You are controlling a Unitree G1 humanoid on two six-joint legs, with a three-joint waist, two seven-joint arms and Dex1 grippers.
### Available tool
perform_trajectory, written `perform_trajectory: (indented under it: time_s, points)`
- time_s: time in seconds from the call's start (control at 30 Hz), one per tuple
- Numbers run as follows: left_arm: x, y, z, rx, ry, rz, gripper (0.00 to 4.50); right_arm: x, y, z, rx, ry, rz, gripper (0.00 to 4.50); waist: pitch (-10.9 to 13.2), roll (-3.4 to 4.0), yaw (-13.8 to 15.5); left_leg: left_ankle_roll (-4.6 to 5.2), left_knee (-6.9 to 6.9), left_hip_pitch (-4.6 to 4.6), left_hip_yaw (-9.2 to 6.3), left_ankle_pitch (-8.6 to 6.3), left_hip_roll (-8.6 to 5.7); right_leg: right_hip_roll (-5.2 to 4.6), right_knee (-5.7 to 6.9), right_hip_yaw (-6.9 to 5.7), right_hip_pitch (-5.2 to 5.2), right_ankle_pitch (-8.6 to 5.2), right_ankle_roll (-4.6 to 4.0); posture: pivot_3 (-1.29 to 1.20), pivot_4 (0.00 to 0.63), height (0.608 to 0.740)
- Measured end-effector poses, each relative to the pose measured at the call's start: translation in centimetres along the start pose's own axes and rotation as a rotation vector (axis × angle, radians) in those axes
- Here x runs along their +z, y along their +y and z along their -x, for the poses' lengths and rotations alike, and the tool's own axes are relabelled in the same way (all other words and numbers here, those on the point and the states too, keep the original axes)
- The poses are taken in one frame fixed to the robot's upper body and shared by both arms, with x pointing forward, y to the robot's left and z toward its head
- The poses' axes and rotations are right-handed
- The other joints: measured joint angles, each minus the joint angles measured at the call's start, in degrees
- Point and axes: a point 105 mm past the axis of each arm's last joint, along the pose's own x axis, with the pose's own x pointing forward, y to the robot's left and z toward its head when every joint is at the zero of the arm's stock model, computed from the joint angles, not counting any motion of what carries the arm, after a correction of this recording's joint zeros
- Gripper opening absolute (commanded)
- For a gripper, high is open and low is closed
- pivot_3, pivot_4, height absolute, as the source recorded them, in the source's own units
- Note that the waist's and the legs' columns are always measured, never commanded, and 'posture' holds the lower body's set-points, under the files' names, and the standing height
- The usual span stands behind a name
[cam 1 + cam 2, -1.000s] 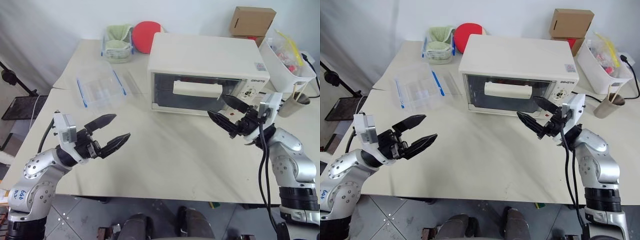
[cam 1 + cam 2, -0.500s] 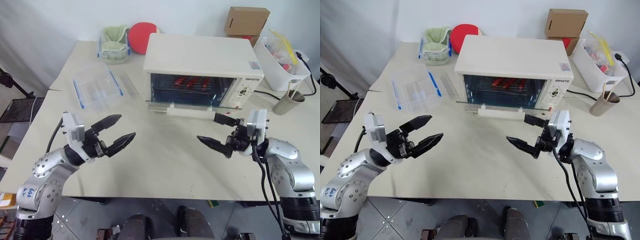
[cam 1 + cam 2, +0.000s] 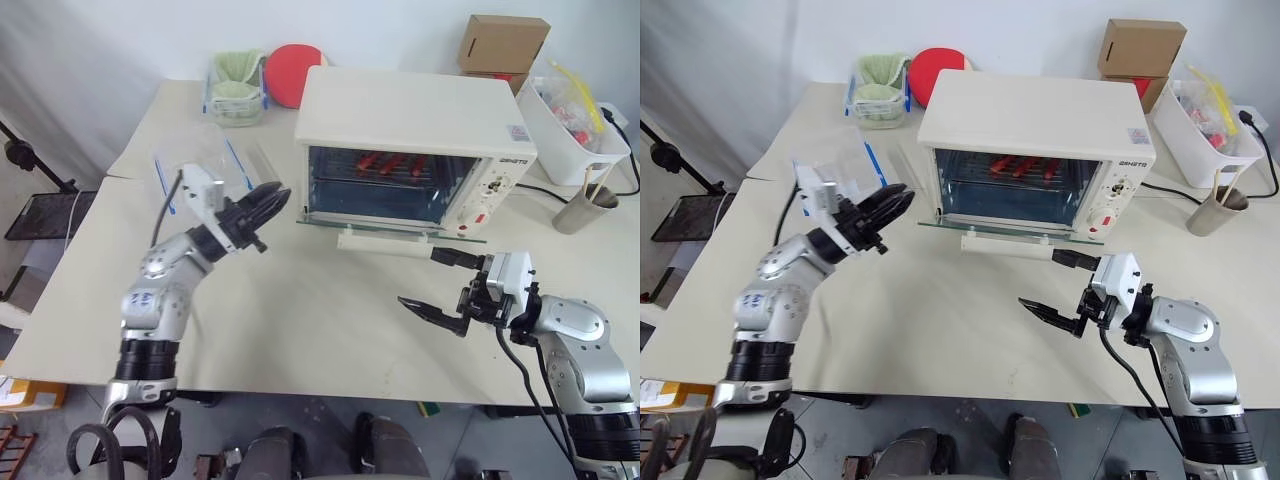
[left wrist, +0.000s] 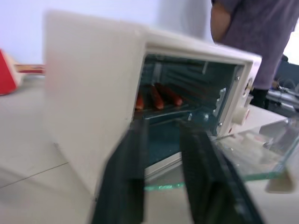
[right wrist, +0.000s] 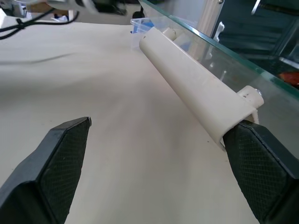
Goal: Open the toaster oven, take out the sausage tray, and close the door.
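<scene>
1. The oven [image 3: 415,150] stands toward the far edge of the tabletop [image 3: 300,330], its front facing the near edge.
2. The door [image 3: 390,228] is swung partly down and slants in front of the oven; its white handle [image 3: 385,245] runs along the door's outer edge.
3. The tray sits inside the oven on the rack, with red sausages [image 3: 385,162] lying on it toward the back; the tray's metal is hard to make out through the rack.
4. The left hand [image 3: 262,208] reaches in by the oven's left front corner, near the door's left end. Its two fingers stand close together with a narrow gap between them, and nothing is between them.
5. In the left wrist view the black fingers [image 4: 126,177] point at the open oven mouth, with the sausages [image 4: 161,95] beyond them.
6. The right hand [image 3: 440,285] hovers above the tabletop in front of the door's right end. It is spread wide and grasps nothing.
7. In the right wrist view one of its fingers [image 5: 261,168] sits just at the handle's [image 5: 191,79] right end; whether it touches I cannot tell. The other finger is well apart over bare tabletop.
8. A clear container [image 3: 200,170] with blue clips lies left of the oven, behind the left hand.
9. A white bin [image 3: 575,125] and a cup [image 3: 580,205] stand at the right edge; a cardboard box [image 3: 505,45] is at the far right corner.
</scene>
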Motion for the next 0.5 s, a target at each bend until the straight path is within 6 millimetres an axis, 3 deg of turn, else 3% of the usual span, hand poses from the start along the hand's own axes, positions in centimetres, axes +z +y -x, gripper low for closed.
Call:
perform_trajectory:
  time_s: [0.03,0.3,0.5]
  points:
    - [-0.7,0.1,-0.6,0.004,0.012,0.008,0.01,0.0,0.0,0.0,-0.001,0.0,0.006,4.5,0.0,-0.01,0.04,0.0,0.01,0.0,0.01,0.0,0.02,0.04,-0.01,0.01,0.0,0.0,0.0,0.0,0.15,0.74]
    - [-3.0,-0.9,-2.1,-0.047,0.057,0.008,0.01,-1.0,0.6,0.8,-0.051,0.015,0.008,4.5,0.01,-0.02,0.35,0.0,0.06,-0.01,-0.03,0.0,0.07,0.06,-0.01,0.01,0.03,0.0,0.0,0.0,0.15,0.74]
    - [-4.4,-2.3,-1.9,-0.151,0.153,-0.073,0.01,-2.9,2.6,4.8,-0.228,0.098,-0.064,4.5,0.01,-0.02,1.01,0.01,0.08,-0.04,-0.04,0.0,0.03,0.05,-0.12,0.1,0.08,0.05,0.09,0.0,0.15,0.74]
